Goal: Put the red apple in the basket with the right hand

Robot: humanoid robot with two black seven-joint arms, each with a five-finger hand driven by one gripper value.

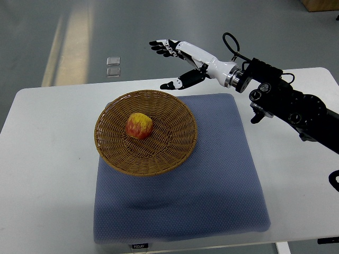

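A red and yellow apple (139,125) lies in the middle of the round wicker basket (175,153), which stands on the left part of a blue mat. My right hand (168,64) hovers above and beyond the basket's far rim, past the table's back edge, with its fingers spread and holding nothing. Its black and white arm comes in from the right edge. The left arm does not show.
The blue mat (212,180) covers the middle of the white table (47,159). Two small clear squares (113,66) lie on the grey floor behind the table. A wooden box corner (320,4) shows at the top right.
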